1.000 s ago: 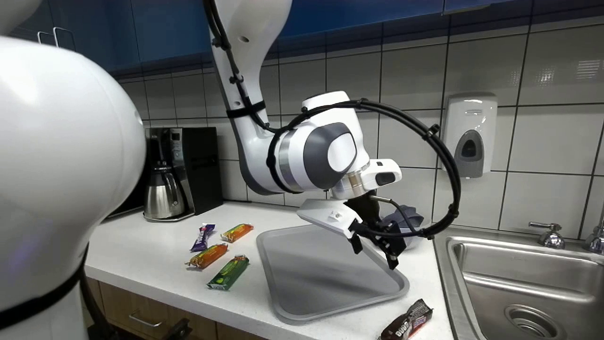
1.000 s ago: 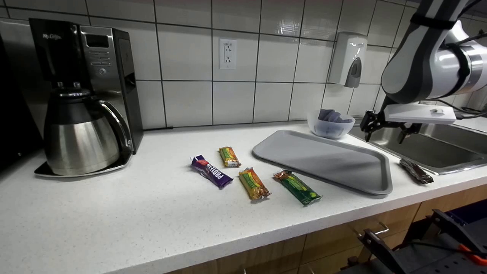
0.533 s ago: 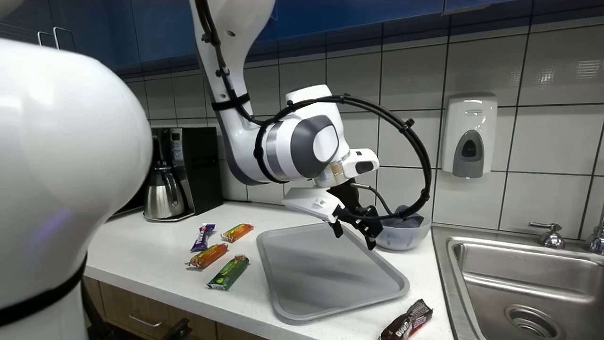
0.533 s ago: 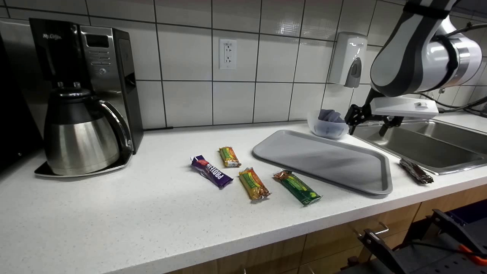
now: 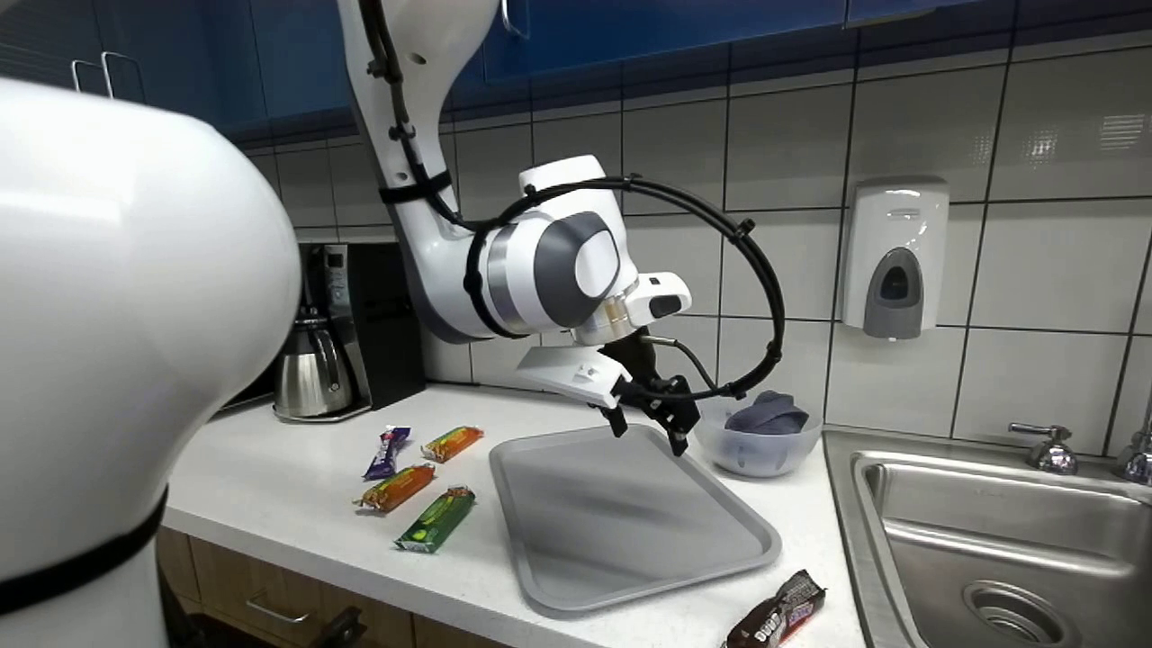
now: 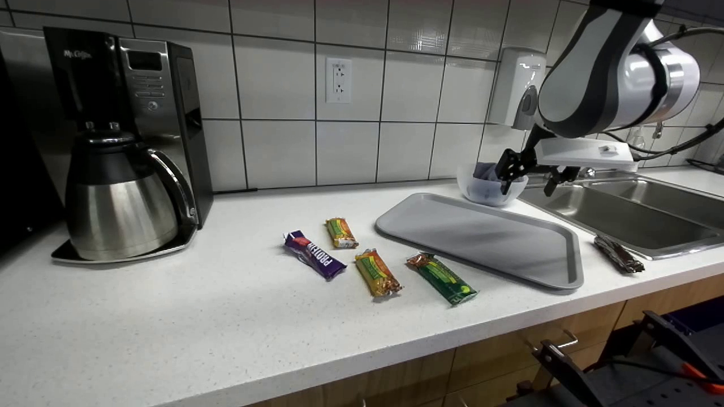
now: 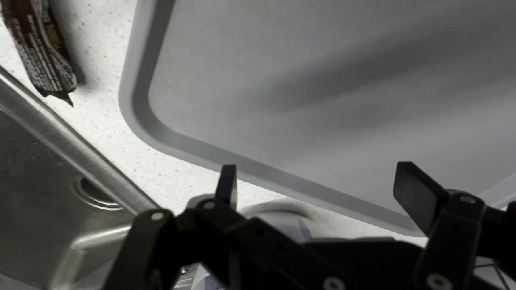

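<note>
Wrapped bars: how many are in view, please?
5, on the counter: from coffee maker towards tray, the purple bar, rear orange bar, front orange bar and green bar; between tray and sink, the brown bar. Others could be hidden.

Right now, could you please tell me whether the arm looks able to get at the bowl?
Probably yes: the gripper hangs open and empty near the bowl, and nothing visible stands between them; the tray lies low and flat. The exact clearance is hard to judge.
</note>
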Controlling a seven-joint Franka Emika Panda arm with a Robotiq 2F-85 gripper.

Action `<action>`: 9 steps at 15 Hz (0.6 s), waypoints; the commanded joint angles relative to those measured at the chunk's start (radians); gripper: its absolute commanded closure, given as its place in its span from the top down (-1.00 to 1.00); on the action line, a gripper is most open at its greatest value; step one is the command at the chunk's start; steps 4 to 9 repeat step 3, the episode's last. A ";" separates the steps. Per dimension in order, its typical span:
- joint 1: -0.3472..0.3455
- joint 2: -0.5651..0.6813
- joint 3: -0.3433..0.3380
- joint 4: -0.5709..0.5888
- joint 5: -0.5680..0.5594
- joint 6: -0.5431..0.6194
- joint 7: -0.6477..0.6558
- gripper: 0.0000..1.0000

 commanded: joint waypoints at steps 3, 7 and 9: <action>0.016 0.000 -0.009 -0.002 0.000 0.000 0.000 1.00; 0.016 0.000 -0.009 -0.002 0.000 0.000 0.000 1.00; 0.016 0.000 -0.009 -0.002 0.000 0.000 0.000 1.00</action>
